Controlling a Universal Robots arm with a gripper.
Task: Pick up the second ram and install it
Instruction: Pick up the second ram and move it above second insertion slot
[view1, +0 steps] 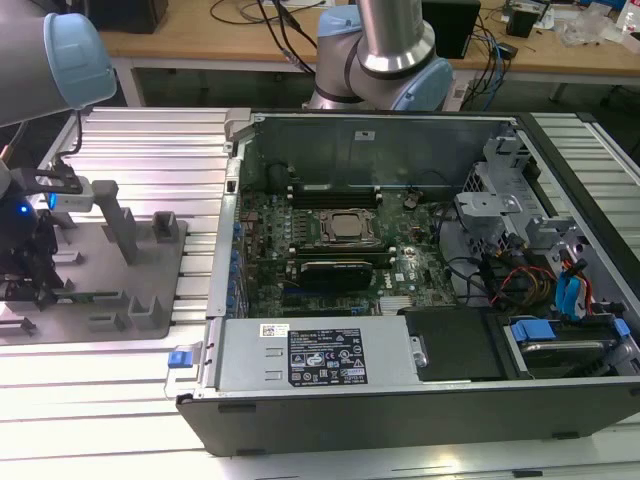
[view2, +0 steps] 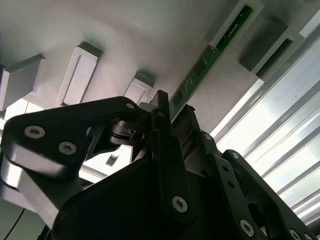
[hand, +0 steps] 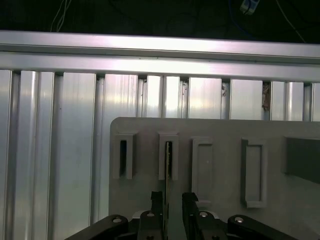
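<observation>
The second ram (hand: 168, 162) is a thin green stick standing on edge in a slotted block of the grey fixture plate (hand: 220, 135). In the second wrist view it (view2: 210, 57) runs lengthwise away from the fingers. My gripper (hand: 172, 197) is open, one finger (hand: 156, 199) on each side of the stick's near end, with a gap to each face. In the exterior view my gripper (view1: 42, 290) hangs low over the fixture plate (view1: 140, 270) at the exterior view's left, beside the green stick (view1: 95, 296).
The open computer case (view1: 300, 360) sits at the exterior view's right, with the CPU socket (view1: 350, 228) and a black card (view1: 335, 270) on its motherboard. Grey upright blocks (view1: 118, 215) stand on the fixture plate. Ribbed aluminium table (hand: 50, 150) surrounds the plate.
</observation>
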